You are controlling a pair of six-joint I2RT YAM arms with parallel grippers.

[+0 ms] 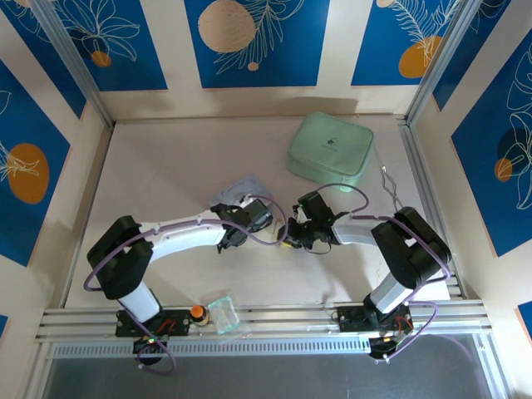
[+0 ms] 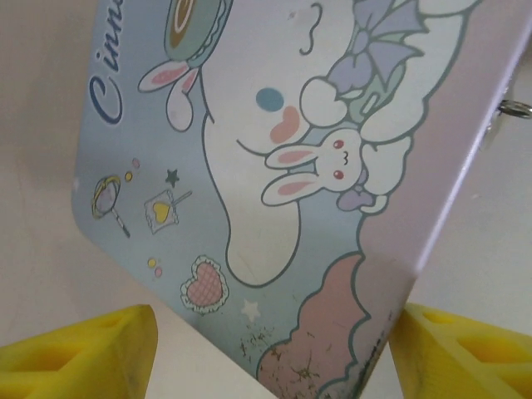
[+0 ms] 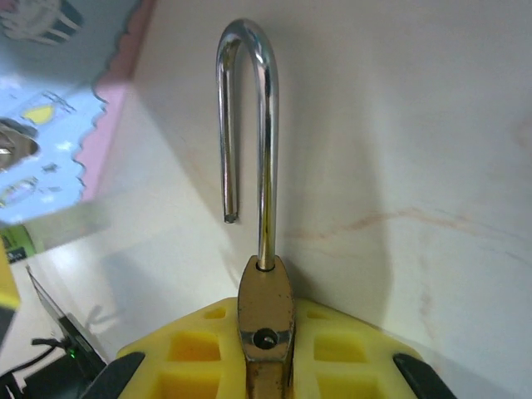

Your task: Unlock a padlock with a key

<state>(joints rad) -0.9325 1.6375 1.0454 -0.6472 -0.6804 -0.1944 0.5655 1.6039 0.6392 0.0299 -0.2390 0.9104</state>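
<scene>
Near edge, by the left arm's base: we count one orange-capped bottle and one clear plastic tub just right of it, apart from each other. Mid-table the two arms meet. The right gripper is clamped on the one padlock, with the brass body pinched between the yellow pads. Its long axis runs straight out from the fingers, body end in the grip and shackle leading away. From the top view that is roughly leftward, toward the other arm. The shackle is sprung: its long leg sits in the body and its short leg hangs free in the air. We see one small round hole in the body's facing side. The left gripper is spread wide, holding nothing. Its two yellow fingers sit either side of the near corner of the one pale blue cartoon tin, and the right-hand pad is just beside the tin's edge. We cannot tell if they touch. The tin lies flat on the table, just left of and beyond the padlock. One small silvery ring pokes past the tin's right edge, and we cannot tell what it belongs to. Farther right there is one pair of silver tongs near the right wall. Farthest, one mint-green zip pouch sits well apart from both grippers.
</scene>
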